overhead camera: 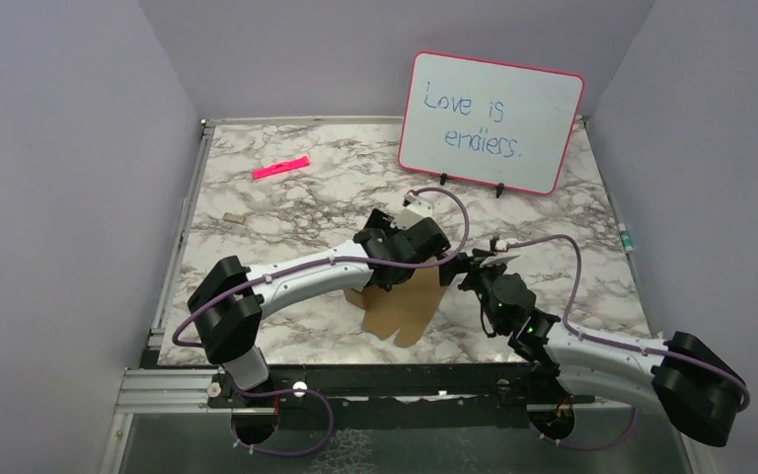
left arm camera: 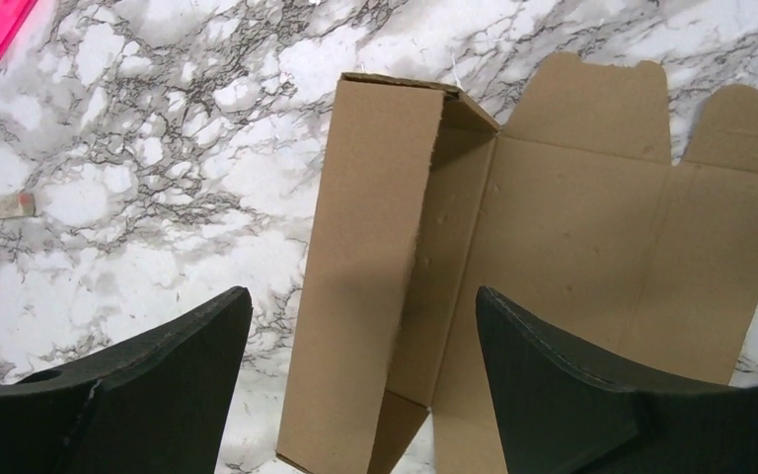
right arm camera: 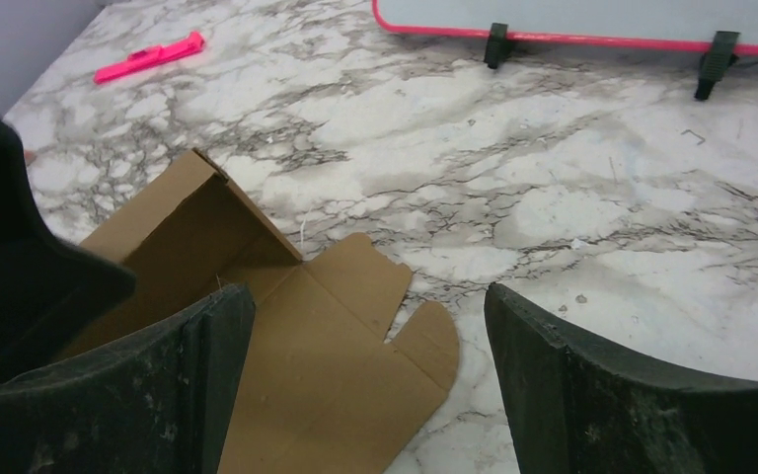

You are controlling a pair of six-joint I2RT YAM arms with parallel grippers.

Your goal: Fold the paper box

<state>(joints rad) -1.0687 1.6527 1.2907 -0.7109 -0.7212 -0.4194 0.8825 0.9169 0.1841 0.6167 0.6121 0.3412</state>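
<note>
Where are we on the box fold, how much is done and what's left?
Early stage. Done: one long side panel of the paper box stands raised along its crease. In hand: nothing; the left pincer and right pincer both hang open near the cardboard. Left: the main panel and rounded end tabs lie flat on the marble table, so the other walls and closing remain.

We see the brown cardboard paper box [overhead camera: 405, 311] centre frame, the slim pink marker [overhead camera: 280, 167] upper left, the pink-rimmed whiteboard [overhead camera: 491, 120] upper right.
</note>
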